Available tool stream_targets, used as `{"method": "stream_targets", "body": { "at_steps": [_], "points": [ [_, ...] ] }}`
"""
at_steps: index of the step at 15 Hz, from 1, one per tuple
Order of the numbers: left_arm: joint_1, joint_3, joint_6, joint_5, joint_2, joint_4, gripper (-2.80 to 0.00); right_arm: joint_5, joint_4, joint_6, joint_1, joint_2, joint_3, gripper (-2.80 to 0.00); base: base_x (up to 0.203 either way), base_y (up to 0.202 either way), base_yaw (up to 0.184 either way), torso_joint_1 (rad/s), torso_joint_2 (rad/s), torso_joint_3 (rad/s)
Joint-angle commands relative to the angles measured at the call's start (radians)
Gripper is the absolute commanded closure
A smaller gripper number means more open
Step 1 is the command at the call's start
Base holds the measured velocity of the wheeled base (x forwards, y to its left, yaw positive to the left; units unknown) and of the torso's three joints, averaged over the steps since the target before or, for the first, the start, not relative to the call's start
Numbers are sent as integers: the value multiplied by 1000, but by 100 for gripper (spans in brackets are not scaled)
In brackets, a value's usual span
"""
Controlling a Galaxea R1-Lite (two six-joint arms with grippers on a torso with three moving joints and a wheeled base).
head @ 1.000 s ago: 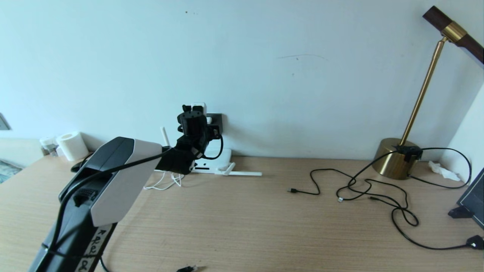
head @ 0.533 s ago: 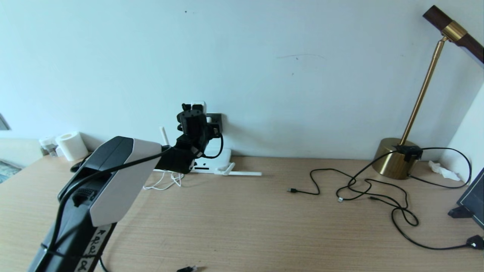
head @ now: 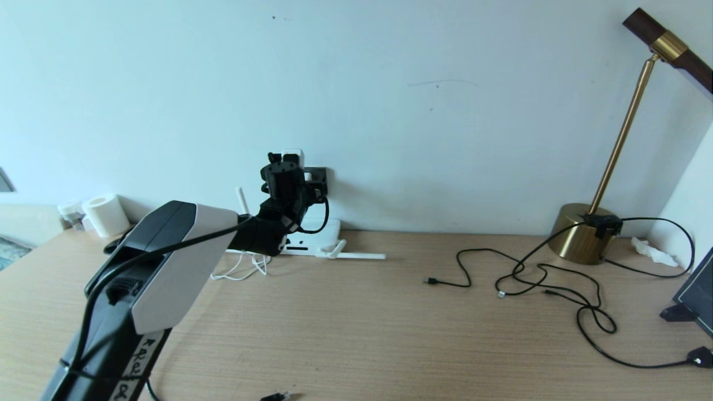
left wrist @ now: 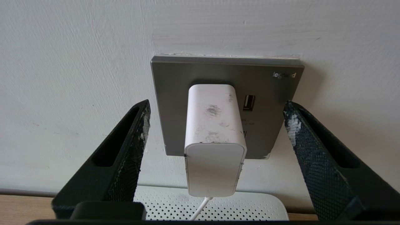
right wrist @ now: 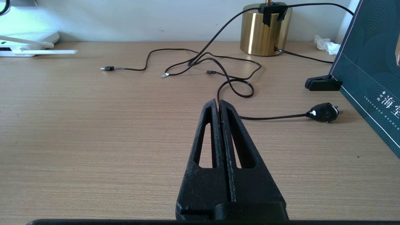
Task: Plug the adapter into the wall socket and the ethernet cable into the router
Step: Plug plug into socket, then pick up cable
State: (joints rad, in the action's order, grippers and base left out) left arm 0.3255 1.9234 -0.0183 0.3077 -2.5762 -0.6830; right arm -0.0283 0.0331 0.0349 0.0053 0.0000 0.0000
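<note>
The adapter [left wrist: 214, 140] sits plugged into the wall socket [left wrist: 275, 90], above the router [left wrist: 262, 204] on the counter [head: 356, 312]. It looks light, rigid and smooth-sided, best gripped across its flat side faces. The left gripper [left wrist: 215, 137] straddles it with jaws spread wide, touching nothing. The right gripper [right wrist: 219, 104] hangs over the counter with jaws pressed together, empty.
</note>
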Motion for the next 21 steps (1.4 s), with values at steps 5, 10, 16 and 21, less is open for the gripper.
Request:
{"method": "stream_targets", "body": {
  "at_steps": [5,10,16,21],
  "points": [
    [18,-147,-1,3,61,-58,-280,-1,1,0,1,0,9,0,0,0,0,0,0,0],
    [80,-578,4,-21,386,-162,-280,-1,1,0,-1,0,9,0,0,0,0,0,0,0],
    [119,-978,-21,-144,861,-126,0,-1,1,0,1,0,9,0,0,0,0,0,0,0],
    [122,-1088,-194,-447,1260,816,0,1,1,0,1,0,9,0,0,0,0,0,0,0]
  ]
}}
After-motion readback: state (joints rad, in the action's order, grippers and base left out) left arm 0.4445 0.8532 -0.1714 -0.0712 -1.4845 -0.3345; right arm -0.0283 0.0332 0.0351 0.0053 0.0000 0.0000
